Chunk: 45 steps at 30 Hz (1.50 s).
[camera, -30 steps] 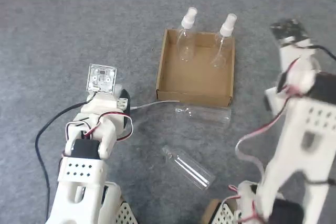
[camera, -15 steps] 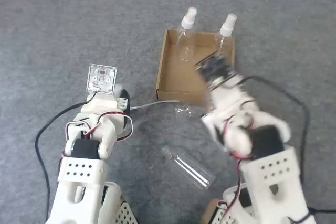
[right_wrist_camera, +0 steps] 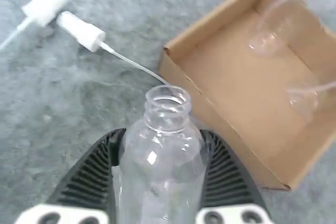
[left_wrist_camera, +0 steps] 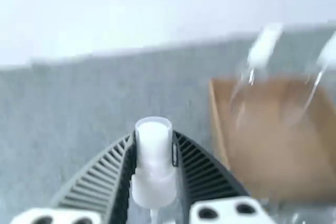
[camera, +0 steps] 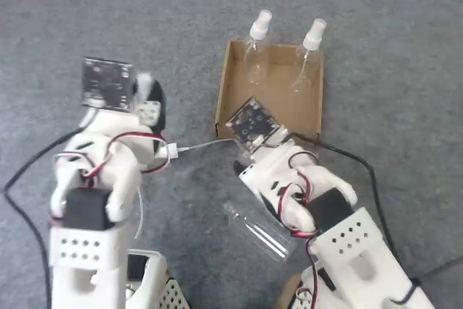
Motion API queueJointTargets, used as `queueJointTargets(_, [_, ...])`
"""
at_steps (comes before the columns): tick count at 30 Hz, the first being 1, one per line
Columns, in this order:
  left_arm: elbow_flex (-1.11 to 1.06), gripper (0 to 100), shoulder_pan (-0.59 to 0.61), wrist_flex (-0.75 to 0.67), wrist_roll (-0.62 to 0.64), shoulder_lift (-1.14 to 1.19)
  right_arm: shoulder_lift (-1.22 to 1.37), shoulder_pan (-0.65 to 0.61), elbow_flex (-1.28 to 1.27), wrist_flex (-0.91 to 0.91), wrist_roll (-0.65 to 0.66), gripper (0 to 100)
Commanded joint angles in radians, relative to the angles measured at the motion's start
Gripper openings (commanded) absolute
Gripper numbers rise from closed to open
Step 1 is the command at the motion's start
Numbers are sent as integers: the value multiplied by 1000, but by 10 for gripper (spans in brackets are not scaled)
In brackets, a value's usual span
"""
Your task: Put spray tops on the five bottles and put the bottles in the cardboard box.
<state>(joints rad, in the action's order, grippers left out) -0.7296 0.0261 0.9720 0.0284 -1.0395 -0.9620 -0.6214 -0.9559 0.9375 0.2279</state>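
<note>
— What did your left gripper [left_wrist_camera: 154, 137] hold?
— It pinched a spray top [left_wrist_camera: 153, 182], off the cardboard box's [camera: 221, 99] left side. Your right gripper [right_wrist_camera: 163, 135] clamped an uncapped bottle [right_wrist_camera: 160, 166] just before the box's near wall.

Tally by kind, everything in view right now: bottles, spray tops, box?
Bottles: 4, one held in the right gripper
Spray tops: 5, one held in the left gripper
Box: 1
Total: 10
</note>
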Motion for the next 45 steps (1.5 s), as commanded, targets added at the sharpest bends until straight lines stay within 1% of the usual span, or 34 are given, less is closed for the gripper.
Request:
queueJointTargets(1, [165, 11, 0, 34, 63, -29, -51, -51, -41, -33, -14, 9])
queueJointTargets(6, [315, 11, 2, 44, 84, -31, -113, -54, -44, -145, -14, 6])
queueJointTargets(10, [430, 11, 6, 52, 186, -31, -87, -58, -83, -369, -23, 6])
queueJointTargets(12, [452, 11, -2, 49, 224, -31, -39, -87, -95, -447, -35, 6])
queueJointTargets(14, [458, 11, -2, 46, 284, -31, 16, -133, -106, -483, -63, 6])
queueJointTargets(17, [449, 11, -2, 51, 405, -31, 74, -206, -118, -495, -64, 6])
queueJointTargets(19, [427, 11, -3, 49, 450, -31, 79, -239, -121, -493, -68, 6])
queueJointTargets(22, [398, 11, -14, 46, 450, -31, 79, -246, -123, -484, -71, 6])
queueJointTargets(25, [371, 11, -72, 60, 440, -31, 79, -245, -144, -490, -71, 6])
queueJointTargets(27, [335, 11, -98, 80, 411, -31, 79, -246, -160, -490, -71, 6])
queueJointTargets(31, [248, 11, -103, 80, 400, -31, 79, -246, -172, -490, -71, 6])
queueJointTargets(36, [191, 11, -110, 80, 399, -31, 79, -246, -172, -490, -71, 6])
queueJointTargets(41, [125, 11, -110, 17, 399, -31, 79, -248, -172, -490, -71, 6])
queueJointTargets(45, [96, 11, -123, 9, 400, -31, 79, -246, -172, -489, -71, 6])
